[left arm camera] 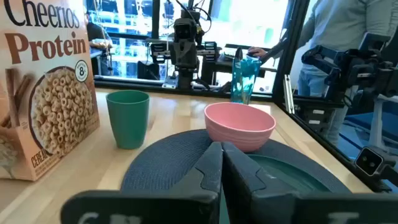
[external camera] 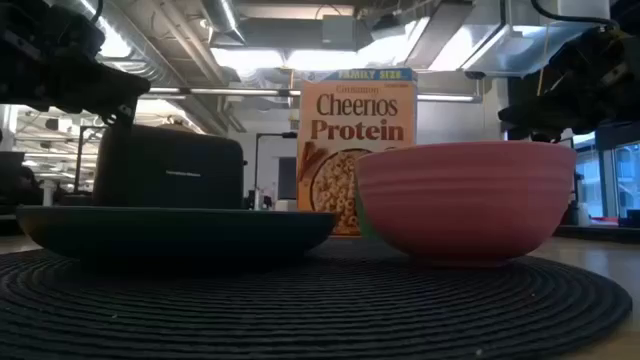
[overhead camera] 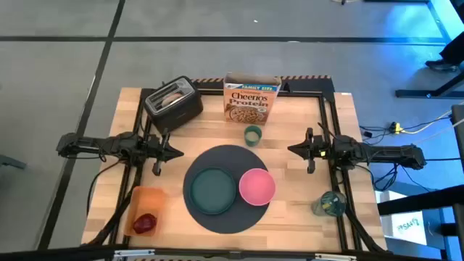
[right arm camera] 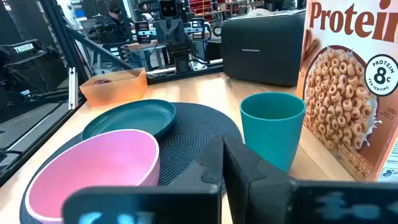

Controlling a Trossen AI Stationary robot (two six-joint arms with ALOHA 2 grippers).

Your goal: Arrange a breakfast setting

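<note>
Step in hand: the setting looks partly laid, with neither arm carrying anything and both waiting at the table's sides.
Left gripper [overhead camera: 174, 153]: fingers pressed together, holding nothing, just off the left edge of the mat [overhead camera: 229, 154].
Right gripper [overhead camera: 293, 150]: likewise closed and empty, just off the mat's right edge, facing the left one across it.
Plate [overhead camera: 212, 191] and bowl [overhead camera: 257, 186]: both rest on the mat, between the two grippers and a little toward the table's front; plate nearer the left gripper, bowl nearer the right.
Cup [overhead camera: 252, 135]: stands off the mat, beyond its far edge, near the cereal box [overhead camera: 251, 98]; closer to the right gripper.
Fruit [overhead camera: 146, 222]: lies in the orange tray [overhead camera: 149, 197], in front of the left gripper.
Bagel: probably the brown shape in the toaster [overhead camera: 174, 104], though the overhead view is too coarse to be sure.
Spoon: not found in any view.
Next move: I judge a gripper must open before reaching; the cup suits the right arm, the fruit the left.
</note>
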